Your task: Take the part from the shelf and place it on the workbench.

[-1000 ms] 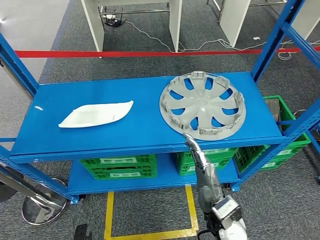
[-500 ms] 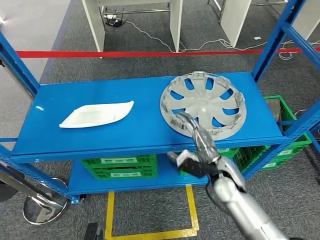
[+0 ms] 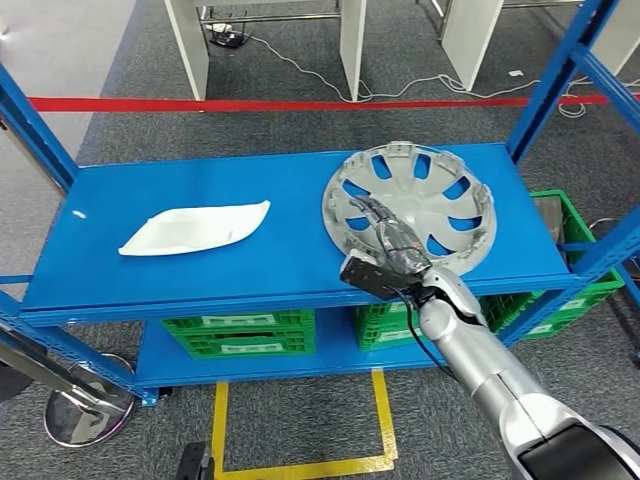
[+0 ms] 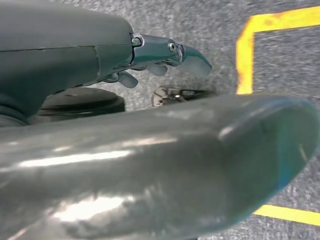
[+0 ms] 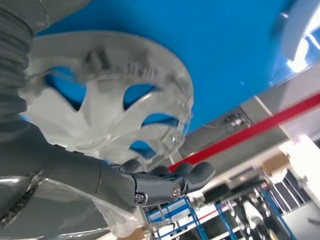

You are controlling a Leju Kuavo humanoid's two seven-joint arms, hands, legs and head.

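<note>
Our right hand (image 3: pixel 385 250), fingers spread and holding nothing, lies over the near-left rim of the hubcap (image 3: pixel 423 200); left hand (image 4: pixel 113 55) hangs far off, grip unclear.

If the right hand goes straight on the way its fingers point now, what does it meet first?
Most likely the wheel cover on the blue shelf. The right hand reaches over its near rim, fingers pointing toward its left rim; contact cannot be judged.
</note>
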